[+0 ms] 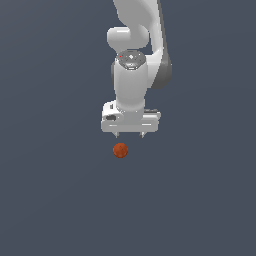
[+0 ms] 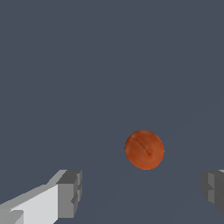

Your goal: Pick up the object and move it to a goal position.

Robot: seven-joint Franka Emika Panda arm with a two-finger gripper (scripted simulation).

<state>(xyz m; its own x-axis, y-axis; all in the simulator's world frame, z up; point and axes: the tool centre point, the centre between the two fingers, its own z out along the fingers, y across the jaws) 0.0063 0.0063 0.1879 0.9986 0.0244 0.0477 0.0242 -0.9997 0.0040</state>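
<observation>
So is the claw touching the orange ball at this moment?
Apart. In the wrist view the ball sits on the surface with clear gaps to both fingers; the exterior view shows the open claw above the ball.

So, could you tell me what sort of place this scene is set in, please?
Most likely a bare simulated test scene, not a real room: a flat, featureless grey ground, a smoothly rendered white gripper with its fingers apart, and a single orange-red ball just below it.
</observation>
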